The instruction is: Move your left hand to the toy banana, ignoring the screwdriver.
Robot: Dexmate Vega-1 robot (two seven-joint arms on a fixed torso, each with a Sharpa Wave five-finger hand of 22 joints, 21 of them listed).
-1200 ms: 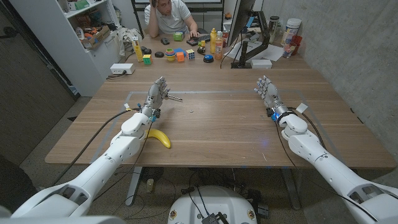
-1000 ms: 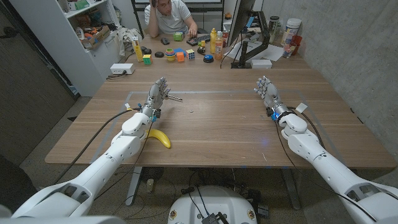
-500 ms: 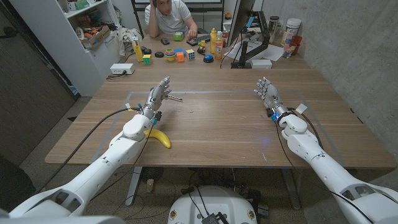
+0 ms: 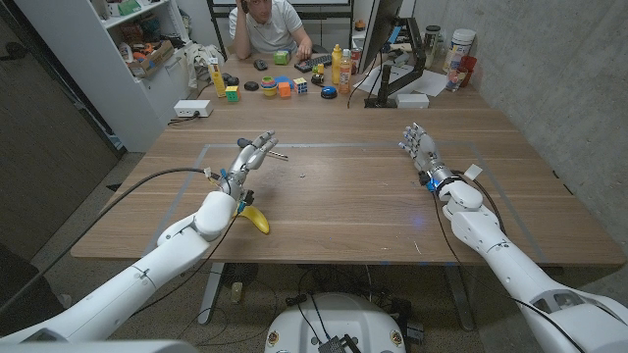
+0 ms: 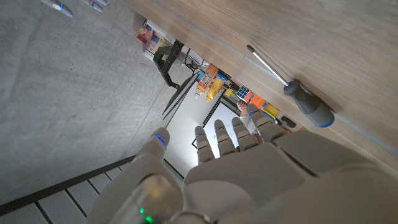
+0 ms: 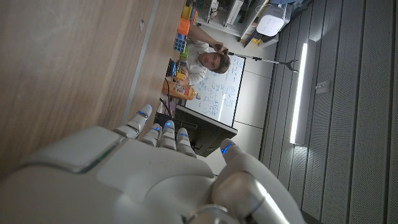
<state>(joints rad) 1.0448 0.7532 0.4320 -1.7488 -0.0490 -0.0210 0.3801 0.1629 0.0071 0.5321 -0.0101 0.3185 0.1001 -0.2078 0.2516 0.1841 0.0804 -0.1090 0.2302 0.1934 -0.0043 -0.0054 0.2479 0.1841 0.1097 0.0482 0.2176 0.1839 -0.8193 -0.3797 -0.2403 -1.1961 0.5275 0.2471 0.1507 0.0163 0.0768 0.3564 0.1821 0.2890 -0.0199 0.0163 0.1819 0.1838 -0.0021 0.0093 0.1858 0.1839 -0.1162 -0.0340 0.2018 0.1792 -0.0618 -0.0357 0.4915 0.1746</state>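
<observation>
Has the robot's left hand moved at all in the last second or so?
Yes. The left hand has swung slightly right, its fingertips now nearer the grey-handled screwdriver, while the yellow toy banana lies unmoved.

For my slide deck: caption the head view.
Left hand open near the screwdriver, toy banana beside its forearm; right hand open.

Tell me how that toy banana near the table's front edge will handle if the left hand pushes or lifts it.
The toy banana is curved and lies on its side, so a push would probably make it pivot or rock rather than roll straight. Its skin looks smooth, so it may slip under the left hand. As a toy it is probably light and stiff. It lies near the table's front edge, so a hard shove could send it off.
</observation>
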